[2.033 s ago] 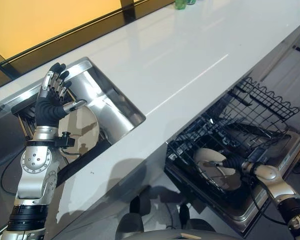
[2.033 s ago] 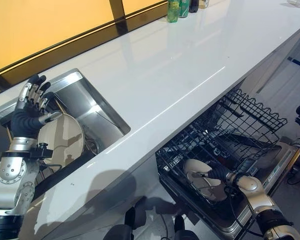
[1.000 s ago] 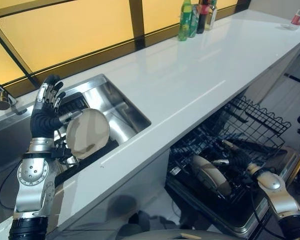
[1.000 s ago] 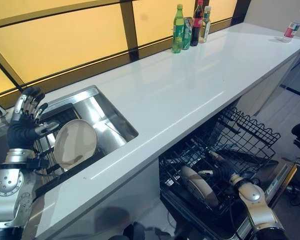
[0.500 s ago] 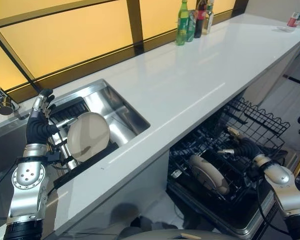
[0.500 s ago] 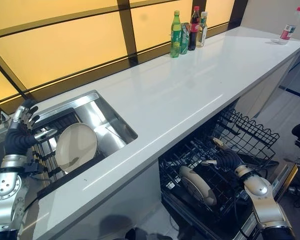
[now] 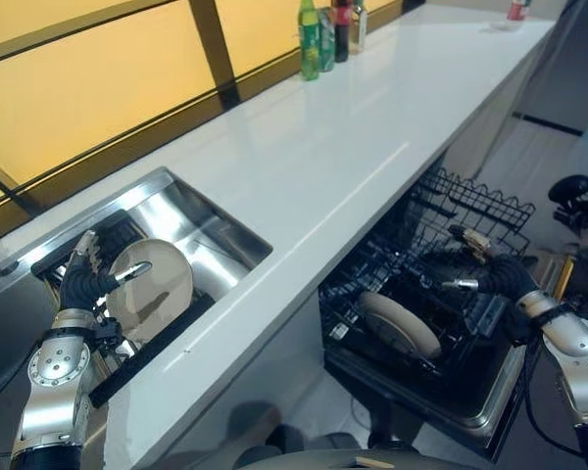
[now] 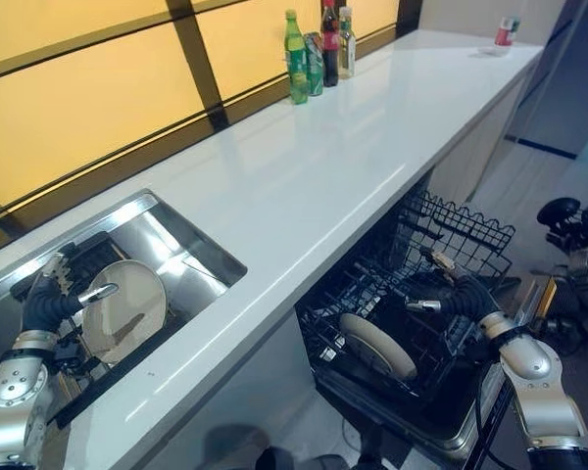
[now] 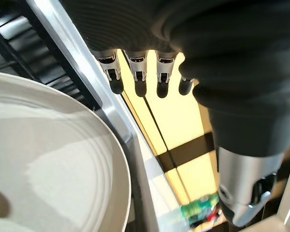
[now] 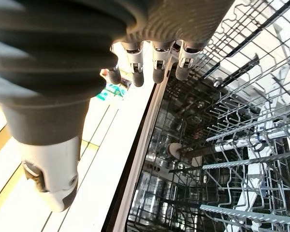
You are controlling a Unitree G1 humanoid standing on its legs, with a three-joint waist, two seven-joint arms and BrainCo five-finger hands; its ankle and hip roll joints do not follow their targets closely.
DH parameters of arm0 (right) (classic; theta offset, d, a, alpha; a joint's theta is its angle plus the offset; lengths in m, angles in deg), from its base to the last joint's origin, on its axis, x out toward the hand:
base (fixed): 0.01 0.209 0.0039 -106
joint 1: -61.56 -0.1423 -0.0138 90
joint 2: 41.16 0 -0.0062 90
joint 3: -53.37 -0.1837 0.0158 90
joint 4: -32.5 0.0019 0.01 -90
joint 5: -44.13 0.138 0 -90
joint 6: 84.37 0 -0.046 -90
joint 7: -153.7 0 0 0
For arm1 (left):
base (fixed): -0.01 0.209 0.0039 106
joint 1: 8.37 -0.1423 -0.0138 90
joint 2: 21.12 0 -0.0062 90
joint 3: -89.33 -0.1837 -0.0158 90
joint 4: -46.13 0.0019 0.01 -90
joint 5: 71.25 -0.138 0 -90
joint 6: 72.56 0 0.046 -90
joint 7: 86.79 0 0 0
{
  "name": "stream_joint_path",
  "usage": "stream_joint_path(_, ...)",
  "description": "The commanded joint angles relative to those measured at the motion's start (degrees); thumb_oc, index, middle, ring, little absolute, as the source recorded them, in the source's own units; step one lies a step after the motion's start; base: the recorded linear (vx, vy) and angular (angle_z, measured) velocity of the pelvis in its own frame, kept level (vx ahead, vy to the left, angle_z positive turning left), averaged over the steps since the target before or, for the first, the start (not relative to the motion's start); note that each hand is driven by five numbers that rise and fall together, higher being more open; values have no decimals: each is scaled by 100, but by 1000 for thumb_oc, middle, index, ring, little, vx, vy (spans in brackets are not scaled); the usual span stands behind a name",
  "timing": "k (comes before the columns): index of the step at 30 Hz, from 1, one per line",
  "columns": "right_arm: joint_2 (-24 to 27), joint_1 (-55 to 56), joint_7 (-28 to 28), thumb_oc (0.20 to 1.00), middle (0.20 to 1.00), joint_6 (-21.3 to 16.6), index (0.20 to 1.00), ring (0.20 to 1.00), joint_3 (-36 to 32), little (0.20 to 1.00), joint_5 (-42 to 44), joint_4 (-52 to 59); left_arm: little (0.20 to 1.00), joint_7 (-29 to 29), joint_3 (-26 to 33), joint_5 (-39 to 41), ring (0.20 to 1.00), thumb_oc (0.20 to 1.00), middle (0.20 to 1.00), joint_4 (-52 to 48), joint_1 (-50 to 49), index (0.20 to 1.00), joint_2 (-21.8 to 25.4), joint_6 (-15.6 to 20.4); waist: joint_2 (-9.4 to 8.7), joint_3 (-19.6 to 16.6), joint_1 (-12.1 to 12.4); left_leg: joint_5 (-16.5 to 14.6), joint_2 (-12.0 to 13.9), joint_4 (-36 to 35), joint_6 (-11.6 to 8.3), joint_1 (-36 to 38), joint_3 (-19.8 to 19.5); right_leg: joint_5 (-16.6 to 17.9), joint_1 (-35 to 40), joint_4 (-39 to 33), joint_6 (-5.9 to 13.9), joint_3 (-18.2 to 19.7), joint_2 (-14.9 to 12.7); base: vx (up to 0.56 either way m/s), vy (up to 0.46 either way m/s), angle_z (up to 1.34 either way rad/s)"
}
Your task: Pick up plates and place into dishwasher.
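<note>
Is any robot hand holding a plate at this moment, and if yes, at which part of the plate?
Nothing is held. The left robot hand is open beside the plate in the sink; the right robot hand is open above the plate in the dishwasher rack.

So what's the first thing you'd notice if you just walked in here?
Probably the round cream plate standing on edge in the black wire rack of the open dishwasher, with the robot's open right hand just above it. Next, a second cream plate leaning in the steel sink, the open left hand beside it. A row of coloured bottles stands far back on the long white counter.
</note>
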Motion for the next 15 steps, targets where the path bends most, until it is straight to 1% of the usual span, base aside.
stream_joint_path(1,402,-125,-4,1000,1000,-411,1000,1000,-186,1000,441,460,1000,351,18,-410,1000,1000,1000,184,276,1000,520,133,-353,-103,-8,-17,-168,459,88,-342,-123,55,-478,536,93,18,-157,74,169,-9)
stream_joint_path(3,399,-164,-9,1000,1000,-446,1000,1000,-150,1000,455,459,1000,471,-28,-501,1000,1000,1000,310,379,1000,654,131,-377,-41,-30,-61,-227,507,138,-367,-74,93,-545,584,161,55,-222,96,155,-19)
stream_joint_path(4,402,-175,-18,1000,1000,-453,1000,1000,-131,1000,454,456,1000,548,-54,-545,1000,1000,1000,361,428,1000,711,98,-391,-23,-40,-136,-263,503,172,-330,-62,58,-529,590,198,59,-256,70,119,-18)
stream_joint_path(5,401,-187,-25,1000,1000,-455,1000,1000,-128,1000,456,457,1000,583,-63,-569,1000,1000,1000,378,455,1000,728,86,-398,-3,-36,-93,-271,525,178,-371,-56,120,-570,597,210,75,-258,97,91,-11)
stream_joint_path(6,419,-202,-62,1000,1000,-436,1000,1000,-100,1000,470,471,1000,690,-96,-628,1000,1000,1000,417,502,1000,785,30,-409,13,-41,-164,-302,523,207,-333,-47,80,-552,604,241,76,-285,65,97,-8)
stream_joint_path(8,448,-260,-149,1000,1000,-392,1000,1000,-25,1000,484,490,1000,937,-178,-764,1000,1000,1000,608,674,1000,906,-90,-439,66,-64,-210,-353,595,261,-360,-19,114,-614,660,310,110,-331,99,126,-3)
stream_joint_path(10,439,-303,-182,1000,1000,-397,1000,1000,12,1000,463,451,1000,1086,-234,-959,1000,1000,1000,825,807,1000,994,-83,-466,102,-66,-254,-393,689,291,-416,7,129,-661,706,351,137,-366,58,89,-2)
stream_joint_path(13,413,-306,-220,1000,1000,-371,1000,1000,52,1000,414,418,1000,1282,-273,-1276,1000,1000,1000,1148,934,1000,1191,-228,-505,144,-79,-303,-458,778,347,-459,40,168,-704,749,420,202,-415,85,107,-8)
stream_joint_path(15,431,-285,-248,1000,1000,-358,1000,1000,62,1000,422,410,1000,1352,-283,-1576,1000,1000,1000,1347,975,1000,1397,-411,-534,170,-79,-339,-497,822,386,-480,74,191,-728,764,468,239,-456,73,109,-16)
